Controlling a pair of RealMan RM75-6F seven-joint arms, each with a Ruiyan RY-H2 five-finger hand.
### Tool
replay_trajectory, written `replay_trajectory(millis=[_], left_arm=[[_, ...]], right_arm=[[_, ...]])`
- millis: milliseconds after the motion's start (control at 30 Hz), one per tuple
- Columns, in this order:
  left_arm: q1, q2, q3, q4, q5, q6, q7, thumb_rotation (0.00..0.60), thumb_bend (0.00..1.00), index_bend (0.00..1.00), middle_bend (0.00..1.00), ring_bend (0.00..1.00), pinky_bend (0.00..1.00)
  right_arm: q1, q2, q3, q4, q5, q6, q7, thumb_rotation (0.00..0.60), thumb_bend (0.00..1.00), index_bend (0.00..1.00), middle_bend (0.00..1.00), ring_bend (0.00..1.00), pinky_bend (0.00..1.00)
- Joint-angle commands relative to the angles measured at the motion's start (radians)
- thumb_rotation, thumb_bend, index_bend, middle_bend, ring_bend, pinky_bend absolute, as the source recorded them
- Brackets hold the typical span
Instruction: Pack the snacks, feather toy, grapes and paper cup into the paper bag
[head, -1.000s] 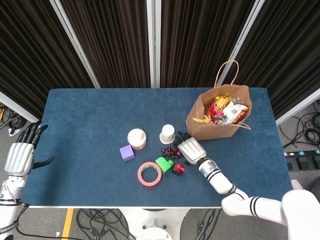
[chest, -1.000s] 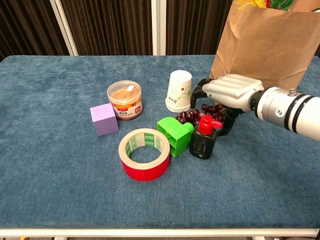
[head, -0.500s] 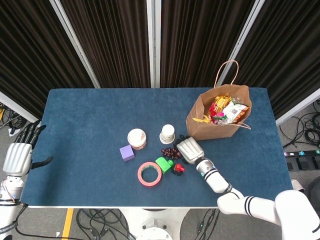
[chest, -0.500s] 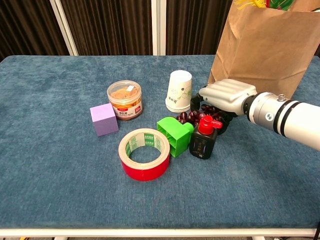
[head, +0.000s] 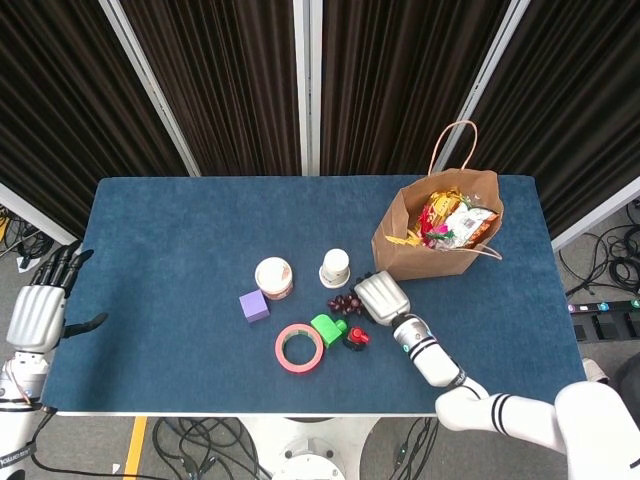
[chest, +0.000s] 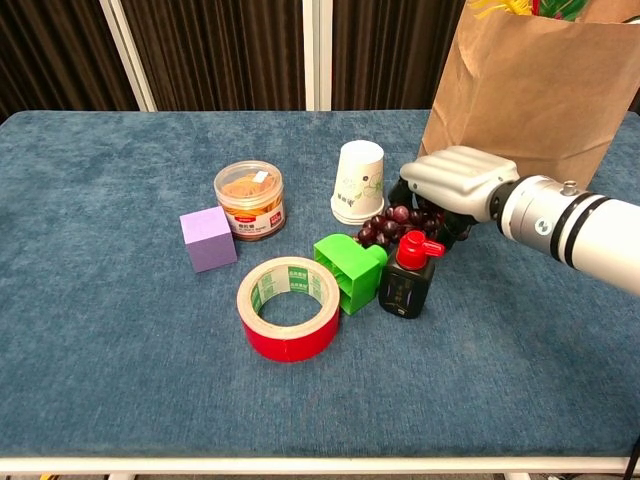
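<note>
My right hand (chest: 462, 180) (head: 380, 297) is curled over the dark grapes (chest: 392, 222) (head: 345, 302) and grips the bunch, which still lies on the cloth. An upside-down white paper cup (chest: 358, 180) (head: 335, 267) stands right beside the grapes, on their left. Behind the hand stands the open brown paper bag (chest: 530, 90) (head: 405, 250), with snack packets (head: 458, 222) and yellow feathers (chest: 498, 8) showing inside it. Far off at the table's left edge, my left hand (head: 38, 312) hovers open, holding nothing.
A black bottle with a red cap (chest: 405, 280) and a green block (chest: 350, 268) sit directly in front of the grapes. Further left lie a red tape roll (chest: 290, 308), a purple cube (chest: 208, 238) and a lidded snack jar (chest: 250, 198).
My right hand closed over the grapes. The left hand stayed where it was.
</note>
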Motion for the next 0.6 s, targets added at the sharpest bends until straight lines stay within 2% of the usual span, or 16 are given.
replay_trajectory(millis=[33, 333, 600], left_arm=[[-0.002, 0.001, -0.001, -0.003, 0.0, -0.001, 0.001, 0.6, 0.15, 0.16, 0.14, 0.05, 0.18], [-0.005, 0.001, 0.0, -0.017, 0.01, 0.003, 0.015, 0.6, 0.15, 0.16, 0.14, 0.05, 0.18], [-0.008, 0.008, -0.005, -0.037, 0.014, 0.01, 0.028, 0.6, 0.15, 0.16, 0.14, 0.05, 0.18]], right_arm=[[-0.004, 0.031, 0.013, -0.054, -0.017, 0.034, -0.013, 0.6, 0.36, 0.67, 0.47, 0.39, 0.57], [-0.007, 0.156, 0.088, -0.292, -0.045, 0.134, -0.044, 0.6, 0.38, 0.72, 0.51, 0.45, 0.63], [0.022, 0.238, 0.187, -0.477, 0.006, 0.181, -0.103, 0.6, 0.39, 0.73, 0.52, 0.46, 0.65]])
